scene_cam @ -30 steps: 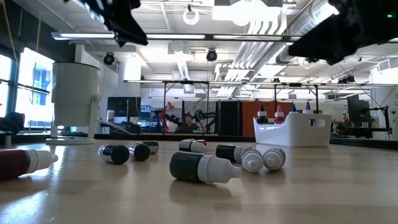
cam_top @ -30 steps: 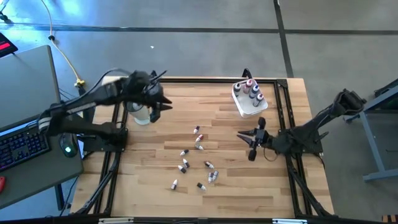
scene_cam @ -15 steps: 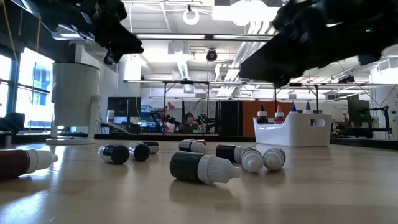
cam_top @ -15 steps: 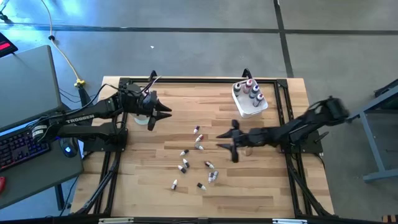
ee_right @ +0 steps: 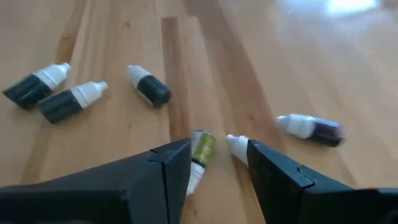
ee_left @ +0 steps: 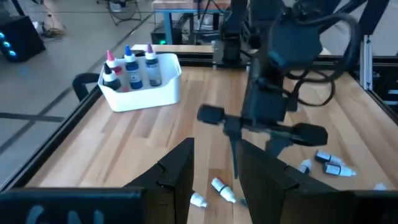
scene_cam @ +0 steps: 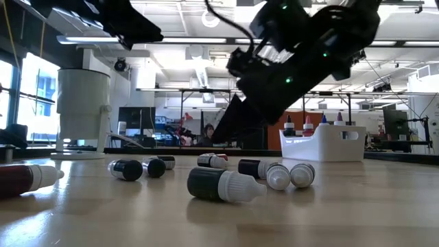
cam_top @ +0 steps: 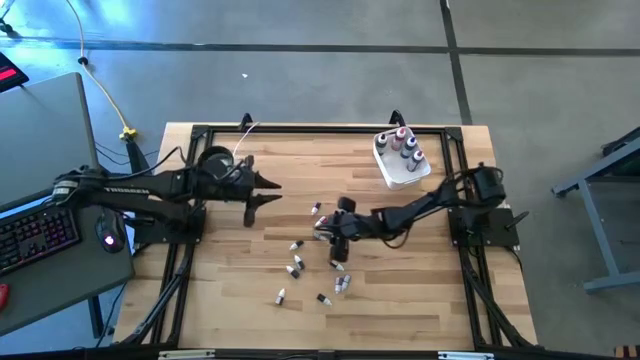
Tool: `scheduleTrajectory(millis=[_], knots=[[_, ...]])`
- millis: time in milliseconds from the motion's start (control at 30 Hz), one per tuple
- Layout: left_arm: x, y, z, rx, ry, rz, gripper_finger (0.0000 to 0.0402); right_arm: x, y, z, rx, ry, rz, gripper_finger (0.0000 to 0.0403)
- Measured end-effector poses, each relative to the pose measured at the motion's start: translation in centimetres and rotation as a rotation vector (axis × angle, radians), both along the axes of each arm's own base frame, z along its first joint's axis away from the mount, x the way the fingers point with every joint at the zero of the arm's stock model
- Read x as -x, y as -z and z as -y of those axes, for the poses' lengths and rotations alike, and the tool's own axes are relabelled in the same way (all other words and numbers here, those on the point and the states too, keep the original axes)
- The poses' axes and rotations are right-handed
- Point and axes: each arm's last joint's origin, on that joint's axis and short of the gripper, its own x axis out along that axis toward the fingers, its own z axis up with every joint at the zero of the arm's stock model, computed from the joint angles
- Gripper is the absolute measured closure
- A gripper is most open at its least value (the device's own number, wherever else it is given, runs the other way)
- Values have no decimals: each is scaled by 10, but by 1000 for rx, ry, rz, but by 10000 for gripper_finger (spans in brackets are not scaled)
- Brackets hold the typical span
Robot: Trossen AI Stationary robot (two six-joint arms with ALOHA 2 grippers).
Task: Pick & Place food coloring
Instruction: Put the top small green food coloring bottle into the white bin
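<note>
Left gripper [cam_top: 262, 188]: parked near the cup [cam_top: 216, 160], its fingers part-open, holding nothing.
Bottles [cam_top: 318, 232]: scattered mid-table; several stand in the tub [cam_top: 400, 172].
Right gripper [ee_right: 217, 155]: part-open over a yellow-labelled bottle [ee_right: 200, 149]. You should centre it before closing.
Obstacle: a white-tipped neighbour [ee_right: 237, 147] just beside it.

Robotics lab: exposed ceiling ducts [scene_cam: 295, 31], concrete floor [cam_top: 300, 70], desk keyboard [cam_top: 35, 235].
</note>
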Motion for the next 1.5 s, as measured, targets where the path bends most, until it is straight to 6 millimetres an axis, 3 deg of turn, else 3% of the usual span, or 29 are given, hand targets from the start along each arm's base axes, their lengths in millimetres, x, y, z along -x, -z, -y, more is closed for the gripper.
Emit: scheduleTrajectory(millis=[167,467,700,867,1000,1100,1300,1500], knots=[[0,0,5,-2,14,0,284,-8,7,0,-73,-21,-11,258],[0,0,5,-1,10,1,284,-6,22,0,-57,-6,-87,265],[0,0,5,2,9,2,284,-6,30,0,-64,-17,-105,313],[0,0,5,2,9,1,284,-4,23,0,-42,-35,-108,348],[0,0,5,2,9,1,284,1,-1,0,11,-76,-96,343],[0,0,5,6,8,1,284,13,-26,5,107,5,-131,326],[0,0,5,20,3,1,284,65,-74,31,311,357,-300,332],[0,0,5,31,-1,-2,284,113,-120,70,395,674,-292,339]])
